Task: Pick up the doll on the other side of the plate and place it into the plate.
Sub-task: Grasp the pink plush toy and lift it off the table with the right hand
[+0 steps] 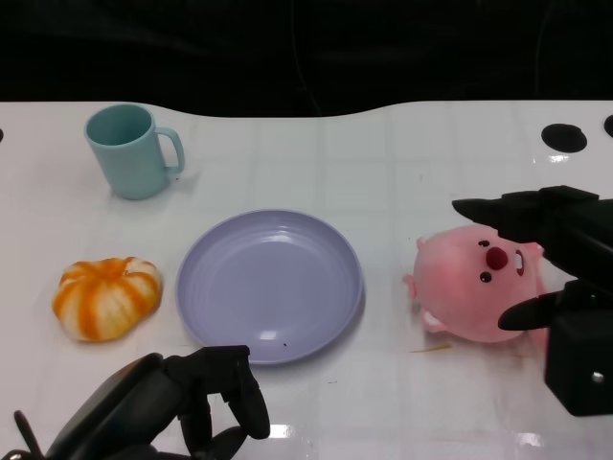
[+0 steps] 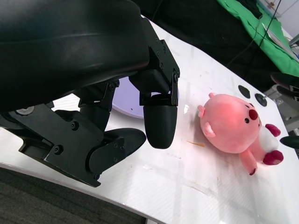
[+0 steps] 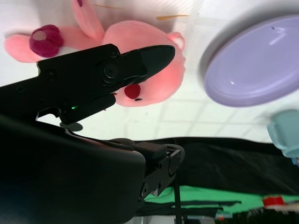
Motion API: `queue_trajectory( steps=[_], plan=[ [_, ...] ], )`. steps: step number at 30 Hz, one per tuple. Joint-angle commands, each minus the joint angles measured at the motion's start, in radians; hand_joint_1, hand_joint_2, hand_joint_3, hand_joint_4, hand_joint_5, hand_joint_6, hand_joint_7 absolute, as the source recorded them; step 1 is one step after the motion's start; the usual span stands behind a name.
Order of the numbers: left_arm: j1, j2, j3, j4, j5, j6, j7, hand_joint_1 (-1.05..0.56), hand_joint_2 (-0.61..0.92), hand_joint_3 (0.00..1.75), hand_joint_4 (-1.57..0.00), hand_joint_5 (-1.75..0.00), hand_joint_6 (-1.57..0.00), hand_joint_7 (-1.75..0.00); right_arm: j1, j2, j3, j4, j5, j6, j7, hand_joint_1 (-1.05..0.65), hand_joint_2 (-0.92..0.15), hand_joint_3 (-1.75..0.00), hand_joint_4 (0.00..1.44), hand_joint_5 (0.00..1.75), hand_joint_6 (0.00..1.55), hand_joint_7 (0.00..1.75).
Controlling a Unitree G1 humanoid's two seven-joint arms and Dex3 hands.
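White table (image 1: 402,153) first, then the lavender plate (image 1: 271,285) at its centre. Just right of it lies the pink doll (image 1: 476,283), on the tabletop, outside the plate. The right hand (image 1: 551,268) spreads wide above the doll, gripping nothing. The left hand (image 1: 196,398) sits curled near the plate's front rim, empty.

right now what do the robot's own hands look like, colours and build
Both are matte black. The left hand has a rounded glossy shell, thick blunt-tipped fingers and bracket plates fixed with small screws. The right hand has tapered pointed fingertips and a boxy block; a tiny green light shows on it.
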Motion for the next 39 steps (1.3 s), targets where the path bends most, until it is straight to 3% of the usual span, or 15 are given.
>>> queue_trajectory(
  steps=[1, 14, 21, 33, 35, 39],
  plan=[
    [-0.002, 0.007, 0.000, -0.002, 0.009, -0.001, 0.001, -0.18, 0.62, 0.99, -0.66, -1.71, -0.65, -1.37, -0.051, -0.018, 0.036, 0.019, -0.049, 0.053, 0.035, -0.76, -0.91, -0.02, 0.00, 0.22, 0.13, 0.00],
    [-0.002, 0.004, -0.011, -0.022, 0.020, 0.026, -0.001, -0.19, 0.63, 0.98, -0.66, -1.72, -0.66, -1.37, -0.175, 0.006, 0.153, 0.278, -0.149, 0.002, -0.051, -0.81, -0.92, -0.02, 0.04, 0.27, 0.17, 0.01],
    [0.005, 0.001, -0.016, -0.043, 0.027, 0.044, -0.002, -0.19, 0.63, 0.98, -0.66, -1.72, -0.66, -1.37, -0.291, 0.086, 0.232, 0.538, -0.191, -0.005, -0.131, -0.81, -0.92, -0.11, 0.07, 0.28, 0.18, 0.01],
    [0.005, 0.005, -0.020, -0.058, 0.037, 0.055, -0.005, -0.19, 0.62, 0.99, -0.66, -1.70, -0.65, -1.37, -0.442, 0.198, 0.311, 0.902, -0.177, 0.000, -0.180, -0.86, -0.92, -0.16, 0.10, 0.26, 0.23, 0.02],
    [0.005, 0.005, -0.021, -0.059, 0.038, 0.054, -0.003, -0.20, 0.62, 0.99, -0.66, -1.70, -0.65, -1.37, -0.455, 0.210, 0.312, 0.934, -0.168, 0.008, -0.184, -0.85, -0.92, -0.16, 0.13, 0.26, 0.26, 0.04],
    [0.004, 0.004, -0.021, -0.059, 0.038, 0.053, -0.001, -0.19, 0.62, 0.99, -0.66, -1.69, -0.65, -1.36, -0.457, 0.238, 0.289, 0.948, -0.139, 0.038, -0.236, -0.66, -0.92, -0.08, 0.35, 0.25, 0.52, 0.08]
  ],
)
